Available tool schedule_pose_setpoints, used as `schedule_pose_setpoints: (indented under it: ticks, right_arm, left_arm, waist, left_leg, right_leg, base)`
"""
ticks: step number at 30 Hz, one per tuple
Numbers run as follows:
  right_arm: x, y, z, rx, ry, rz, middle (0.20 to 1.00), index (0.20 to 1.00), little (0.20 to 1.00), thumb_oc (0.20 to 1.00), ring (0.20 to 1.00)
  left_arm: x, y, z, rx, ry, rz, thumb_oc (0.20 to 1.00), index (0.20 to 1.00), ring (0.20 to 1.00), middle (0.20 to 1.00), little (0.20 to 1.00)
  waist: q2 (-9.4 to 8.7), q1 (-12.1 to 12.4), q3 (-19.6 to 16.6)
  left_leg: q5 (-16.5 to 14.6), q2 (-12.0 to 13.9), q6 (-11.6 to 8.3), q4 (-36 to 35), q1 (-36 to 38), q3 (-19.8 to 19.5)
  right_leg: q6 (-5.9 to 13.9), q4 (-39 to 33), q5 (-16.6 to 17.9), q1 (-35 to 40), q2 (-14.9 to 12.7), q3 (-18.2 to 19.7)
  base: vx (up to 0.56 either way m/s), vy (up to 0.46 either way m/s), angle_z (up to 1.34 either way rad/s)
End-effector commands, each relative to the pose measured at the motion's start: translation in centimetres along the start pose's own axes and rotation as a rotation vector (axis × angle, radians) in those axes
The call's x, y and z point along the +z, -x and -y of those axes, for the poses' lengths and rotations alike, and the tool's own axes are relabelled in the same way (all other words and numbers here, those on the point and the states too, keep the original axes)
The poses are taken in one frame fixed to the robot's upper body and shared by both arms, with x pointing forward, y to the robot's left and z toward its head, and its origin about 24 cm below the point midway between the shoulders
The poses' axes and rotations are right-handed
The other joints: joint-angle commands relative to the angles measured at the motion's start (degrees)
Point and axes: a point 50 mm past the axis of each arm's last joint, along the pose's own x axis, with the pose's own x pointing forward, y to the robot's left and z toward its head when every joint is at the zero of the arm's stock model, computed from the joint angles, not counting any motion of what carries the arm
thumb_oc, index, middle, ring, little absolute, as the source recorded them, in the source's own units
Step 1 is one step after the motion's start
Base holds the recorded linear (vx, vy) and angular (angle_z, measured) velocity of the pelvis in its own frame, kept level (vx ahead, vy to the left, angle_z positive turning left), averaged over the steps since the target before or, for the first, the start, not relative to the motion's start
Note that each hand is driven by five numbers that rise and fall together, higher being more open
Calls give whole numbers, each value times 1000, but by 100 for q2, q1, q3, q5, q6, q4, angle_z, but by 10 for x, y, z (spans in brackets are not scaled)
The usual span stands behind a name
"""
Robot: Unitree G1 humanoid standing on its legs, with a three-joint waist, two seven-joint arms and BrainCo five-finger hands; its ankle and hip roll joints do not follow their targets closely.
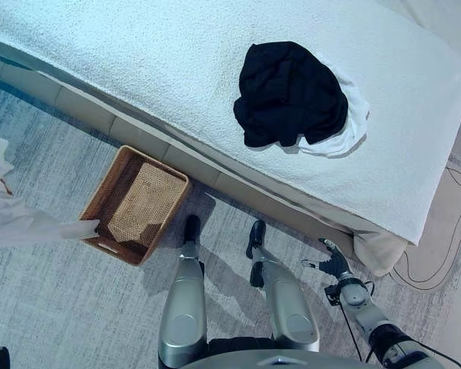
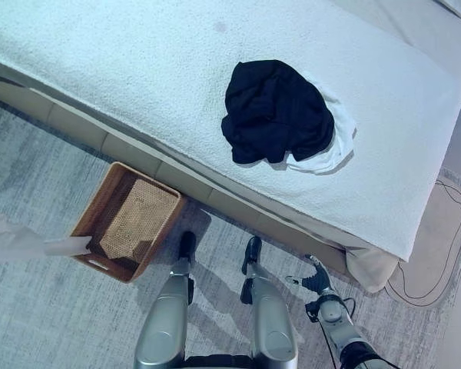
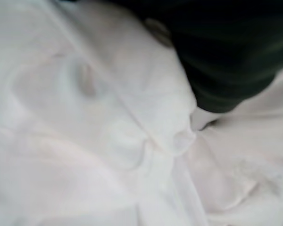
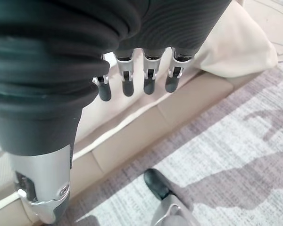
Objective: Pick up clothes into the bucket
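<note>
A black garment [image 1: 290, 92] lies crumpled on the bed, on top of a white garment [image 1: 356, 123] whose edge sticks out at its right. A woven brown basket [image 1: 104, 184] stands on the floor by the bed's side, nothing inside. A white cloth [image 1: 23, 223] hangs at the far left, its tip touching the basket's near rim. The same cloth [image 3: 85, 141] drapes over my left hand, whose dark cover [image 3: 226, 56] shows past it. My right hand [image 1: 336, 265] hangs low by the bed's corner, fingers [image 4: 127, 84] relaxed and holding nothing.
The bed [image 1: 138, 61] has a pale blue fuzzy cover and a beige padded base along the floor. A beige mat [image 1: 438, 246] lies on the grey carpet to the right of the bed's corner.
</note>
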Motion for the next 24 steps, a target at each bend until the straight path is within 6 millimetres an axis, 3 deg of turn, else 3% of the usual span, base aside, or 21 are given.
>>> schedule_pose_setpoints:
  ticks: [1,9,16,24]
  right_arm:
    - [-7,-2,24,-78,22,-28,1000,1000,1000,1000,1000]
    - [0,-3,27,-92,0,7,1000,1000,1000,1000,1000]
    - [6,0,29,-103,-16,51,1000,1000,1000,1000,1000]
    - [11,-1,35,-127,-17,74,1000,1000,1000,1000,1000]
  left_arm:
    - [-3,0,-2,13,50,-9,200,200,200,200,200]
    - [-11,15,19,-76,31,-33,200,200,200,200,200]
    - [-15,21,29,-97,5,-58,200,200,200,200,200]
    - [11,30,47,-120,89,14,200,200,200,200,200]
  waist:
    - [259,-165,-148]
    - [111,-210,-77]
    - [-73,-309,-77]
    - [-157,-421,-77]
  left_leg:
    - [-334,-249,276,516,-146,-32]
    - [-318,-219,263,582,-266,-40]
    - [-559,-253,333,1254,-879,-6]
    - [-824,-314,423,2134,-1856,-28]
  right_leg:
    - [432,417,-425,173,-342,-82]
    - [409,417,-429,61,-276,-33]
    - [346,896,-589,-449,-261,141]
    - [251,1721,-832,-1356,-287,270]
  base:
    - [-14,5,-6]
    - [-8,-5,-5]
    - [-12,3,-3]
    - [-27,13,0]
